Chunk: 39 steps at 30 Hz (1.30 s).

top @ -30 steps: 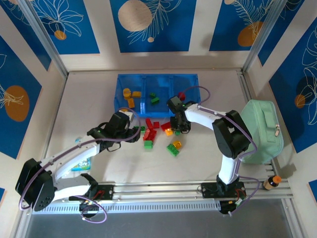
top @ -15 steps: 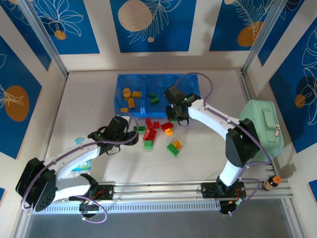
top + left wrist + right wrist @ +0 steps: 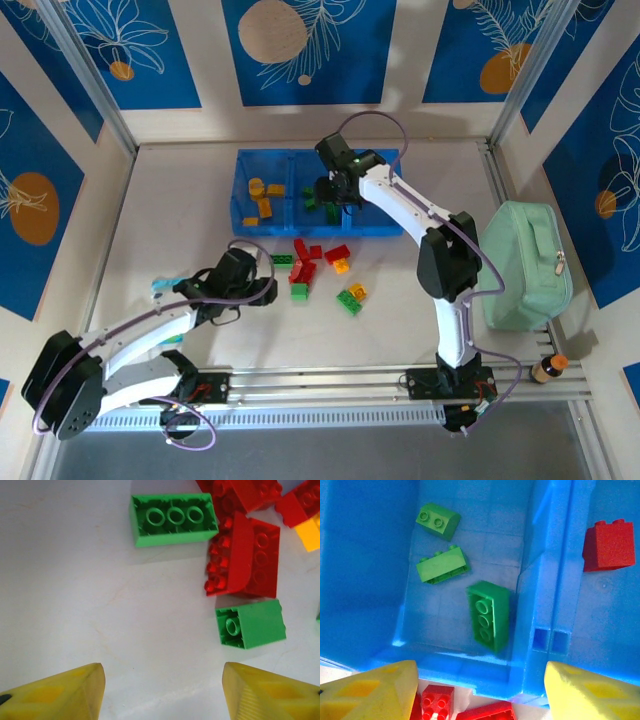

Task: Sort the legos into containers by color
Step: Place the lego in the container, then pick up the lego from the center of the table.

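**A:** What sits closest to the arm bases?

**B:** The left end effector [image 3: 162, 682], low over the desk [image 3: 75, 605]. Its yellow fingers [image 3: 65, 692] stand wide apart and nothing is between them.

**A:** And the legos?

**B:** A loose pile [image 3: 303, 270] lies on the desk just ahead of that end effector. In the left wrist view a long green brick [image 3: 174, 519] lies studs down. A cluster of red bricks [image 3: 245, 557] is just beside its right end. A small green brick [image 3: 250, 625] lies right below the red ones, on the side nearer the fingers. From above, an orange brick [image 3: 342, 266] rests against a red one. A green and yellow pair [image 3: 352, 296] lies a little apart, toward the right.

**A:** Anything off to the side?

**B:** A pale green zipped pouch [image 3: 525, 265] at the desk's right edge.

**A:** And farther back?

**B:** The containers [image 3: 262, 165] are one blue tray of three compartments, set across the far middle of the desk. The right end effector [image 3: 480, 680] hangs above the tray's near wall, close to the divider between the middle and right compartments. Its fingers are spread and it carries nothing.

**A:** What lies inside?

**B:** The left compartment holds a few orange-yellow bricks [image 3: 262, 198]. The middle one holds three green bricks [image 3: 490, 615], and the right one holds a red brick [image 3: 609, 545].
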### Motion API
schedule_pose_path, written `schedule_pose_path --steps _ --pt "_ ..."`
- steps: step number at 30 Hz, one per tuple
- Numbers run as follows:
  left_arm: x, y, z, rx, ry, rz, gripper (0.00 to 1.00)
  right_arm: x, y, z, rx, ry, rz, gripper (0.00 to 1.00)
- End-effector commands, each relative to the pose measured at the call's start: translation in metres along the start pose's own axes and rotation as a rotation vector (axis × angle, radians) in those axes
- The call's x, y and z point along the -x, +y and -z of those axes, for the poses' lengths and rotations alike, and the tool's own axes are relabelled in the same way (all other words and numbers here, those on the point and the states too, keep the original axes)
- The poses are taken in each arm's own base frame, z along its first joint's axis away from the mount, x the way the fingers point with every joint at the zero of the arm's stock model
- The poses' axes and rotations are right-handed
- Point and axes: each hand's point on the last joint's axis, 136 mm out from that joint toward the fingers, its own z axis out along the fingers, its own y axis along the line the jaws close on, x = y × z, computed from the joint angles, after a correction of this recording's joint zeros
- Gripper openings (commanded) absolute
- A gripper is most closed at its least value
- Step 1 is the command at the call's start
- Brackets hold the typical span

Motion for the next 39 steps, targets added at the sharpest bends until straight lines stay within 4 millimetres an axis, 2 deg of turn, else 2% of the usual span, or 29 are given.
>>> schedule_pose_path --steps 1,5,13,21,28,34,37,39 --pt "0.004 -0.007 0.006 0.009 -0.01 -0.007 0.64 -0.001 0.009 0.025 0.034 -0.002 0.031 0.69" --pt "0.01 -0.024 0.006 -0.021 -0.013 -0.03 0.64 -0.013 0.007 0.038 0.051 -0.02 0.021 0.69" --pt "0.014 -0.061 -0.01 -0.025 0.04 -0.106 0.64 -0.04 -0.023 0.058 0.051 -0.044 -0.049 0.68" --pt "-0.002 -0.069 -0.04 0.043 0.128 -0.111 0.63 -0.065 -0.046 0.058 0.06 -0.036 -0.115 0.68" --pt "-0.009 -0.071 -0.061 0.11 0.171 -0.111 0.63 -0.084 -0.05 0.053 0.086 -0.017 -0.149 0.67" --pt "-0.016 -0.072 -0.077 0.14 0.215 -0.118 0.64 -0.092 -0.057 0.053 0.096 -0.016 -0.175 0.67" --pt "-0.021 -0.071 -0.081 0.16 0.235 -0.127 0.58 -0.093 -0.062 0.056 0.097 -0.025 -0.187 0.67" --pt "-0.019 -0.074 -0.076 0.18 0.223 -0.159 0.5 -0.094 -0.066 0.058 0.1 -0.03 -0.197 0.66"
